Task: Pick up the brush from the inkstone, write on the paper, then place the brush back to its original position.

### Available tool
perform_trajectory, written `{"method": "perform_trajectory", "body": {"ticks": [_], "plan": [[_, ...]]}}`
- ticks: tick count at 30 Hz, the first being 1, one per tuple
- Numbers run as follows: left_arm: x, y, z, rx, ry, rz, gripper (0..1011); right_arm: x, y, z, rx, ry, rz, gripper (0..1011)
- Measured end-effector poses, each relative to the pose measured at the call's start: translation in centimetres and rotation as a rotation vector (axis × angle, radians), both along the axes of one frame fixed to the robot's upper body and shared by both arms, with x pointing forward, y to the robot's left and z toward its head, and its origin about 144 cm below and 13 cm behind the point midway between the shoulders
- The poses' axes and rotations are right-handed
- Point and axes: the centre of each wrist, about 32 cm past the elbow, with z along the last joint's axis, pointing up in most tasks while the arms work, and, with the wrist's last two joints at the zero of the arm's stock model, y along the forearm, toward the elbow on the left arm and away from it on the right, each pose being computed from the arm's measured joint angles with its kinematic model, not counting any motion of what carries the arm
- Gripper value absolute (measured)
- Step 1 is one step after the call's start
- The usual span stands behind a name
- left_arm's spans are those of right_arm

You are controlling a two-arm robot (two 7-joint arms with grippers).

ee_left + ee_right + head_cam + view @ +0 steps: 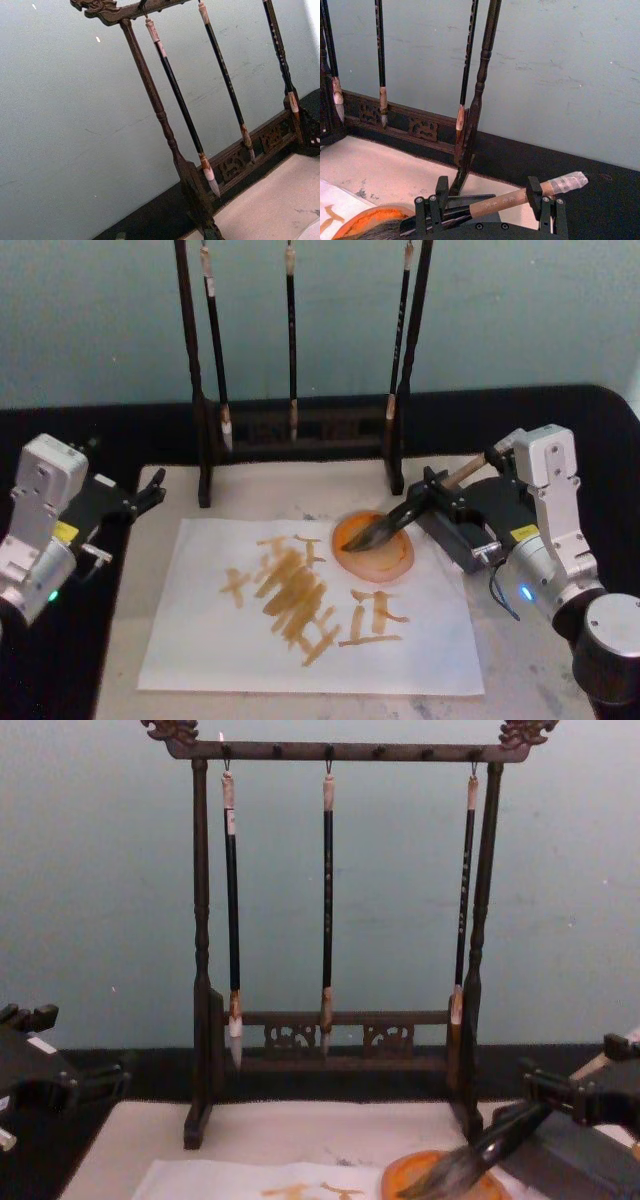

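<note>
The left gripper (155,490), black-fingered on a white-cased wrist, hangs at the left edge of the beige mat (230,502), its fingers parted and empty, well apart from the sheet. Open mat lies between it and the white rectangular paper (200,640), whose surface carries yellow-orange strokes near its middle; some look like characters. Behind the mat stands the dark carved wooden brush rack (300,430), from whose top bar three thin black-handled brushes (327,900) hang straight down, unevenly spaced with clear gaps between them. Just right of the strokes, on the paper's far right corner, sits the round orange inkstone (372,545), glossy and shallow. The large brush with the pale tan handle (420,502) slants down to the left, its bushy grey-brown tip resting in the inkstone. The right gripper (440,498) is open at the brush's handle, which bears small printed marks too small to read, with pale tape wound around its upper end. Bare mat stretches to the right of the paper.
</note>
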Motion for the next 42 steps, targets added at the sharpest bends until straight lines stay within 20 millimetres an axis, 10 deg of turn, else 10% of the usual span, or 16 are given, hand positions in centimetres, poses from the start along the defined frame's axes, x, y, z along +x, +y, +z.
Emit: {"method": "perform_trajectory", "body": {"ticks": [42], "plan": [[0.0,0.0,0.0,0.0,0.0,0.0,1010,0.0,0.0,0.0,0.0,0.0,0.0,1000]]}}
